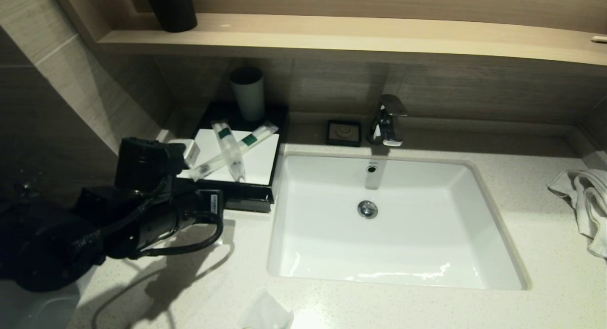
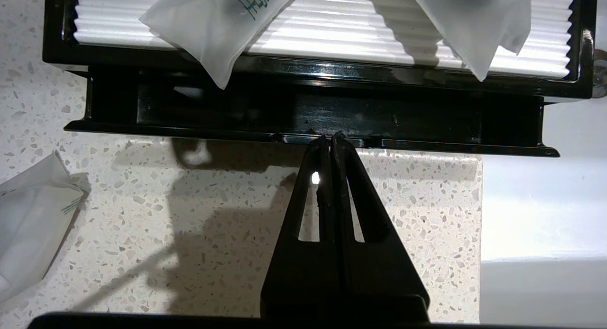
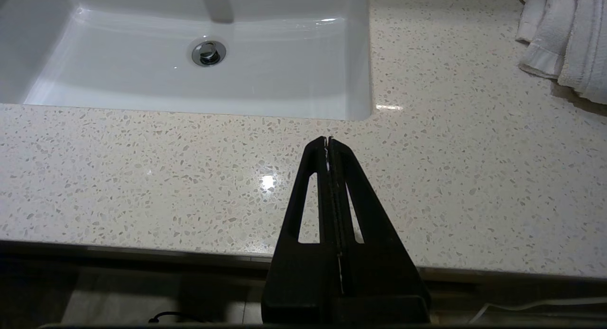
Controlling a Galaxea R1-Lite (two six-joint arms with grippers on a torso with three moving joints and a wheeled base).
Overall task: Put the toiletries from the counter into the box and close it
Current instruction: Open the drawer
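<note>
Speckled stone counter (image 1: 545, 253) carries the box (image 1: 246, 191) at its back-left, against the sink's (image 1: 493, 229) left rim, with two slim tubes (image 1: 227, 146) crossed on its white top. Your left gripper (image 2: 332, 138) has its fingers pressed together, tips touching the open drawer's (image 2: 313, 113) front lip at mid-length; the drawer's long axis runs across the gripper's line. One packet (image 1: 265, 312) lies at the counter's front edge. Your right gripper (image 3: 328, 140), also pressed together, idles over the front edge.
</note>
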